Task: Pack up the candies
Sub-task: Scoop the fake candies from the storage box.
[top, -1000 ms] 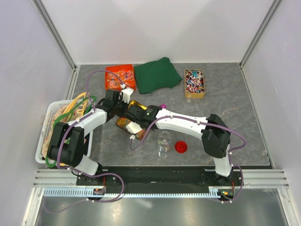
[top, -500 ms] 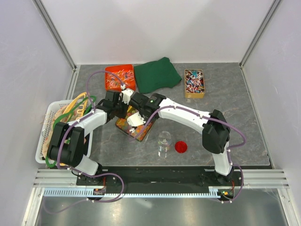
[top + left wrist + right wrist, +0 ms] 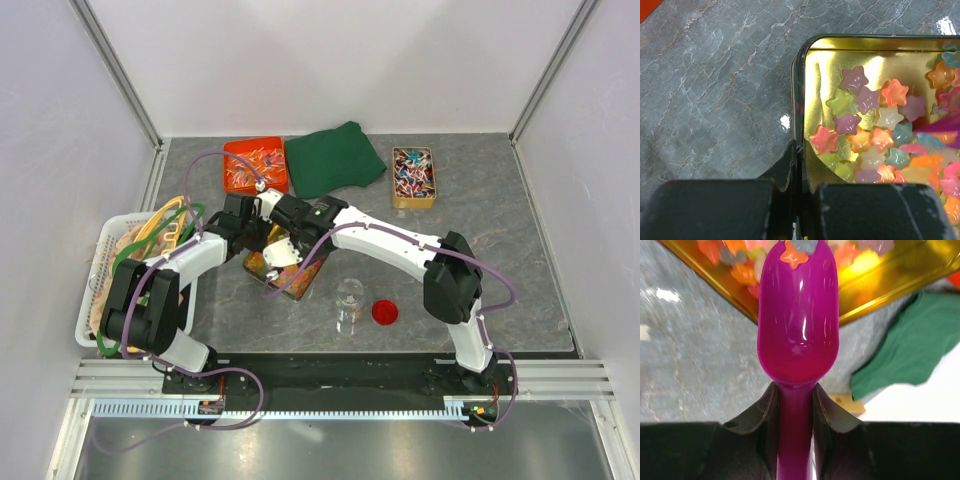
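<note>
**Operator:** What has your left gripper (image 3: 801, 186) got?

**Me:** It is clamped tight on the side wall of the tin (image 3: 837, 67), one finger outside and one inside. The tin sits on the table (image 3: 715, 80), left of centre.

**Operator:** And the candies (image 3: 875, 135)?

**Me:** They are heaped in the tin, small star shapes in pink, orange, green, purple and pale yellow. The nearest ones lie just inside the wall I grip, right beside my inner finger. The heap spreads to the right, and the tin's far-left corner shows bare gold.

**Operator:** Your right gripper (image 3: 795, 405)?

**Me:** It is partly closed around the handle of a magenta scoop (image 3: 797, 320), with a finger pressing on each side. The scoop's bowl reaches over the tin's rim to the heap. An orange star (image 3: 794, 253) and a grey-blue piece sit at its far tip, and the rest of the bowl is bare. I cannot tell whether the tip touches the heap.

**Operator:** Anything nearby?

**Me:** A clear jar (image 3: 350, 298) stands near-right of the tin, with a red lid (image 3: 385, 312) beside it.
</note>
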Controlling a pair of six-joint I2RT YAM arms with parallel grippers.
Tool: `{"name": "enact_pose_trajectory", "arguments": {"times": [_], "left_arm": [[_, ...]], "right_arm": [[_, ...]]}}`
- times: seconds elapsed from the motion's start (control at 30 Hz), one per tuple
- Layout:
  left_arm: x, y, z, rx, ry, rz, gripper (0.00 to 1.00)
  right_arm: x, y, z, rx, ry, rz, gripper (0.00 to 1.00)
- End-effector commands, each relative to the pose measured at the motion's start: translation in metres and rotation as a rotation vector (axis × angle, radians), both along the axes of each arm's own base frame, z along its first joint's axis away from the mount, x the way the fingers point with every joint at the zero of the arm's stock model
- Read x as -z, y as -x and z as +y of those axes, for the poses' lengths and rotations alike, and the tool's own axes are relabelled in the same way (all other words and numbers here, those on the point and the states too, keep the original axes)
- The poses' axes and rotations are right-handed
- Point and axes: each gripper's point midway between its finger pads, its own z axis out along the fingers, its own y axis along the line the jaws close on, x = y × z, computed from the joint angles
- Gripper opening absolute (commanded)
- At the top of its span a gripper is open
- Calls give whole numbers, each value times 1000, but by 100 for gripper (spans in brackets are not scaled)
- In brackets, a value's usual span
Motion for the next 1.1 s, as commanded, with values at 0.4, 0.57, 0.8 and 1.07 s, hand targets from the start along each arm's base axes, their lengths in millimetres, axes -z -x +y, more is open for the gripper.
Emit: {"name": "enact_pose_trajectory", "arguments": {"times": [0.4,0.57,0.8,1.07], "left_arm": [[-51,-29,-21,10,115,-164,2],[-55,-32,-16,-21,97,-180,2],[-56,-32,-11,-37,87,-185,2],[-57,-34,-7,-60,75,-182,2]], "right_arm": [[32,16,22,103,-108,142,0],[35,13,40,139,-157,121,0],[51,16,49,142,-148,136,0],[64,27,54,153,-147,171,0]]}}
